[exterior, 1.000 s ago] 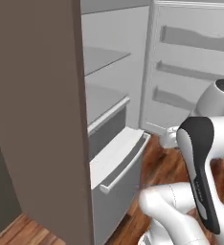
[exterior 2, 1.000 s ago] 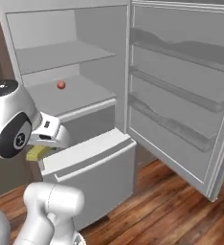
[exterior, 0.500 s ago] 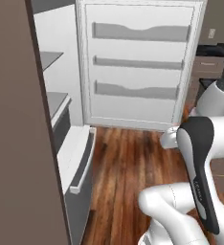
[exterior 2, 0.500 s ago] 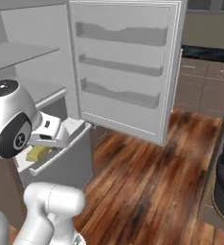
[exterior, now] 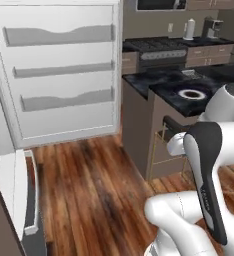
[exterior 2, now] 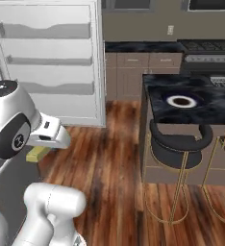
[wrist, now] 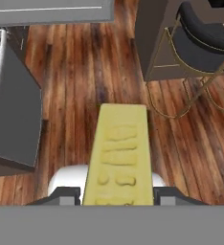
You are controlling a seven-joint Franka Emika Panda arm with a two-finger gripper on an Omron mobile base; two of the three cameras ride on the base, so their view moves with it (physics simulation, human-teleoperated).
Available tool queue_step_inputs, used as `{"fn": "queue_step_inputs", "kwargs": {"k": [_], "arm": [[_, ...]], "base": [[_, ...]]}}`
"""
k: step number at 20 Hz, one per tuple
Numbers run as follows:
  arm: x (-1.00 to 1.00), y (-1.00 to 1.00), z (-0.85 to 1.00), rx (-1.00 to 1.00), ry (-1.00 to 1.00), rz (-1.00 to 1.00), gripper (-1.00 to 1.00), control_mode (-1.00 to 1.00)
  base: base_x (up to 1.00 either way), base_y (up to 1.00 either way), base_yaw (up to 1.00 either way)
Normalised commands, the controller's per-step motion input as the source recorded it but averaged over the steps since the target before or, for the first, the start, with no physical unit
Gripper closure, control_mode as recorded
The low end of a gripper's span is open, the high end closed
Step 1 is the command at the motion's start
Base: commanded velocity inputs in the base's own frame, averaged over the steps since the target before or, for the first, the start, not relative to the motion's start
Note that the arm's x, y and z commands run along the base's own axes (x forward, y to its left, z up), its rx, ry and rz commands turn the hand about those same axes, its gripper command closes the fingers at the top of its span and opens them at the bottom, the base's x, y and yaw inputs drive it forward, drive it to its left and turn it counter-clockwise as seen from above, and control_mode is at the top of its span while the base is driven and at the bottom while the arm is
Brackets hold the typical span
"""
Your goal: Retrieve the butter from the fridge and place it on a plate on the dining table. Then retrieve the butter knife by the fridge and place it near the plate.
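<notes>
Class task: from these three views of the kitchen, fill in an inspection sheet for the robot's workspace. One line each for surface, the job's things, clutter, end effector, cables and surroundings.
Surface: dining table with a black white-veined marble top.
Job's things: round plate with dark centre and white rim lies on that table; yellow rectangular butter stick sits between the end effector's fingers, above the floor; open silver-grey fridge door with pale shelves.
Clutter: a small grey item on the table besides the plate.
End effector: shut on the butter stick.
Cables: nothing seen.
Surroundings: brown wooden plank floor; round dark stool with gold frame at the table; black counters over brown cabinets behind.
</notes>
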Motion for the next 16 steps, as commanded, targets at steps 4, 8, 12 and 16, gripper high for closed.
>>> {"fn": "queue_step_inputs", "kwargs": {"k": [4, 8, 12, 16], "arm": [[0.00, 0.00, 0.00, 0.00, 0.00, 0.00, 1.00, 1.00], [0.00, 0.00, 0.00, 0.00, 0.00, 0.00, 1.00, 1.00], [0.00, 0.00, 0.00, 0.00, 0.00, 0.00, 1.00, 1.00], [0.00, 0.00, 0.00, 0.00, 0.00, 0.00, 1.00, 1.00]], "base": [[0.19, -0.80, -0.34], [0.48, -0.99, -0.12], [0.25, -0.99, 0.03], [0.08, -0.71, 0.15]]}}
